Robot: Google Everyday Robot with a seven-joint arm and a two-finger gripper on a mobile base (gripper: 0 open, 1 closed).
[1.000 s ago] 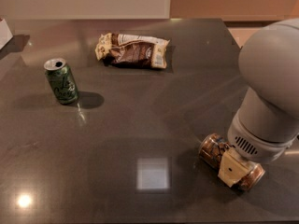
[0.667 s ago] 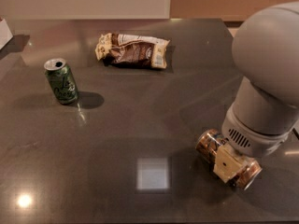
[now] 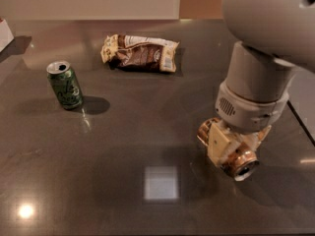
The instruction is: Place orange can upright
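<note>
The orange can [image 3: 235, 162] is held sideways, its silver end pointing to the lower right, just above the dark table [image 3: 123, 132] at the right. My gripper [image 3: 227, 144] comes down from the large grey arm above and is shut on the can, with a cream finger [image 3: 217, 144] pressed across its side. Much of the can's body is hidden behind the fingers and the wrist.
A green can [image 3: 64, 84] stands upright at the left. A brown and cream snack bag [image 3: 141, 53] lies flat at the back middle. A white object [image 3: 5, 33] sits at the far left edge. The table's right edge runs close to my arm.
My arm has risen and shifted slightly left with the can; the can is now lifted off the table, still held sideways.
</note>
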